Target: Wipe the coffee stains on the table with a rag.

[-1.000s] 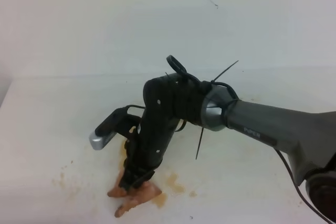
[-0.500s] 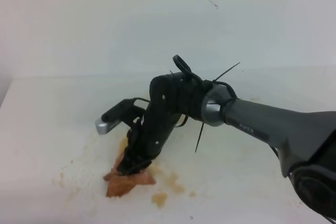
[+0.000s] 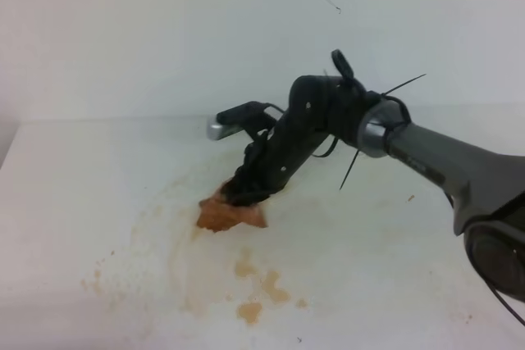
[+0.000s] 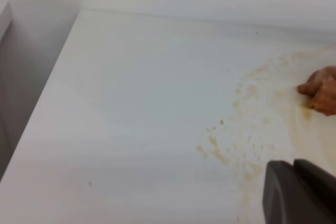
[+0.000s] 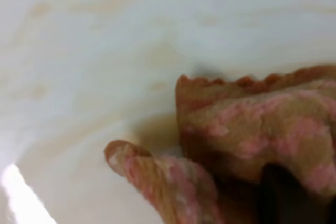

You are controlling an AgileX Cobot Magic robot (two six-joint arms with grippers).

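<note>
Right gripper [image 3: 244, 196] clamped on wrinkled pinkish orange-brown cloth rag [image 3: 228, 214], frame centre-left, pressed on glossy white table [image 3: 74, 194]. Amber coffee stains [image 3: 250, 311] lower centre. Left gripper's [image 4: 299, 192] jaw state unclear.

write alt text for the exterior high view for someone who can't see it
The right hand presses a crumpled orange-brown rag onto a glossy white table, its dark arm reaching in from the right. Amber coffee stains and pale tan smears lie nearer the camera.
</note>
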